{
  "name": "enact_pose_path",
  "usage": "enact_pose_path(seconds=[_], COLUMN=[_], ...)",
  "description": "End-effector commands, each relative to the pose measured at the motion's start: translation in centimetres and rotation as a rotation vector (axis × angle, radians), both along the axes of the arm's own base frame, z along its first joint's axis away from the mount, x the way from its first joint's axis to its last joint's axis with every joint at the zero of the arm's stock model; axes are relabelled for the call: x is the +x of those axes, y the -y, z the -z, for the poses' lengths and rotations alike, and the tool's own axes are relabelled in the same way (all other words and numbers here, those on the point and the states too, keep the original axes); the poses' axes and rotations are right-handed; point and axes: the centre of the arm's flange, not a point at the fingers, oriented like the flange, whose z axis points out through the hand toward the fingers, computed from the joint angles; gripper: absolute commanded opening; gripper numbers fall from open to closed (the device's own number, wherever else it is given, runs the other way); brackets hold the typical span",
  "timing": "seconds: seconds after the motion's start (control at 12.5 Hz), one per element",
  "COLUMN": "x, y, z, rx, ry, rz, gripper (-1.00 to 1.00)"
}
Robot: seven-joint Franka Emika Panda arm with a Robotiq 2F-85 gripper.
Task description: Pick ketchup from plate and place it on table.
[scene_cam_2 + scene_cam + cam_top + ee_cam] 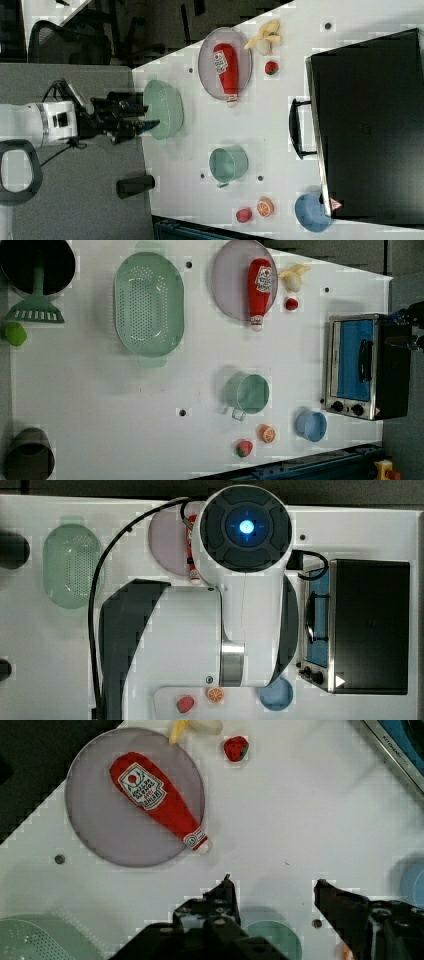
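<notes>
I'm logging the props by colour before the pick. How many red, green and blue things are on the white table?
Red: 3 – ketchup, small strawberry, red fruit piece
Green: 4 – colander, cup, spatula, lime
Blue: 1 – bowl
Total: 8

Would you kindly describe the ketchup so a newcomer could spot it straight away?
On the white table, find the wide mauve plate beside the green colander. The ketchup lies flat on the plate, its white cap overhanging the rim. It is long and labelled, unlike the small round strawberry nearby.
</notes>
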Motion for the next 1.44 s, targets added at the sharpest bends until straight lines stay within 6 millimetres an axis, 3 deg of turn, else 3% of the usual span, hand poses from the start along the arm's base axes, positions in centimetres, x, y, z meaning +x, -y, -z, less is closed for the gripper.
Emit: enact_pose_path(seconds=[0.08,0.24,0.56,1.12,1.44], x=[-8.0,-7.6,-5.1,1.7,4.6], y=[3.6,3.2,1.6,-2.4,-3.4], z=[-4.7,-4.3,-1.1,8.8,15.0], rx=[0.032,0.032,0.03,0.045,0.072], ry=[-0.08,-0.087,-0.11,-0.086,-0.069], rz=[0.13,0.115,0.072,-0.039,-0.249], gripper=[0.58,1.0,1.0,1.0,1.0])
